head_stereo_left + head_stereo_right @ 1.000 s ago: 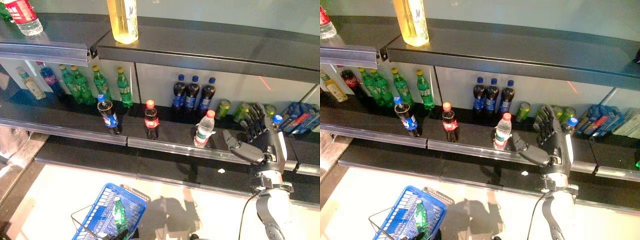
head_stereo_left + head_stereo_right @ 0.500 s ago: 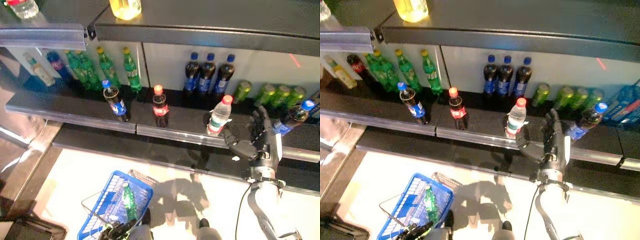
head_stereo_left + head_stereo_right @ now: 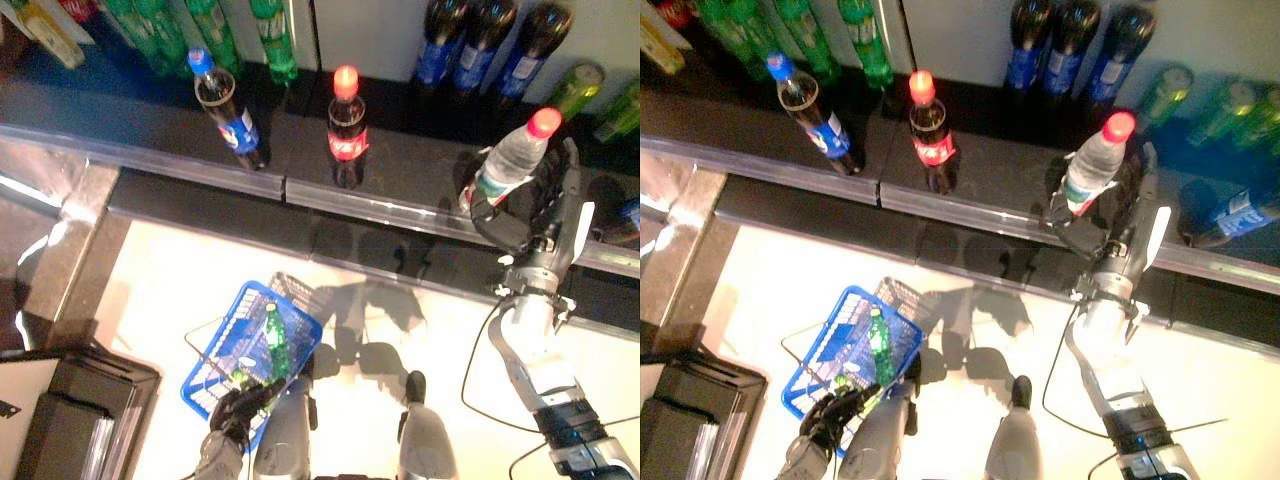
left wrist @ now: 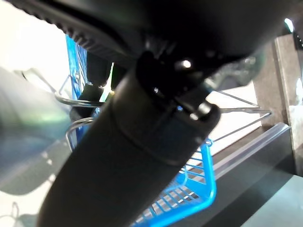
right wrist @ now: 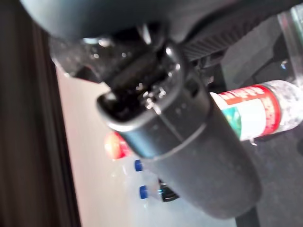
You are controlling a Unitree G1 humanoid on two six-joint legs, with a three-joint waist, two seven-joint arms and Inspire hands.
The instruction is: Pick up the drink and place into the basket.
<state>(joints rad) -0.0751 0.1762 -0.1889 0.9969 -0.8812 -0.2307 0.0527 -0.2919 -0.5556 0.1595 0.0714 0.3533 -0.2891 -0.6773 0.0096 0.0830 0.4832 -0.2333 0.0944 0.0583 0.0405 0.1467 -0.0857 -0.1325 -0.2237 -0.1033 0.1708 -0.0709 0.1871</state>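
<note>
A clear water bottle (image 3: 510, 160) with a red cap stands near the front of the dark shelf (image 3: 400, 175). My right hand (image 3: 548, 235) is open right beside it, the thumb by the bottle's base on its near side and the fingers straight up on its right. The bottle's label shows past the thumb in the right wrist view (image 5: 255, 113). My left hand (image 3: 235, 410) is shut on the wire handles of the blue basket (image 3: 225, 350), which hangs low at the left. A green bottle (image 3: 272, 335) lies in the basket.
A red-capped cola bottle (image 3: 346, 120) and a blue-capped cola bottle (image 3: 225, 110) stand further left on the shelf. Dark bottles with blue labels (image 3: 480, 50), green bottles (image 3: 210, 30) and green cans (image 3: 575, 90) line the back. A black box (image 3: 80, 420) sits on the floor at lower left.
The camera has tilted down towards the floor. My right hand has moved left, up to the water bottle, with its thumb now by the bottle's base. The basket still hangs from my left hand.
</note>
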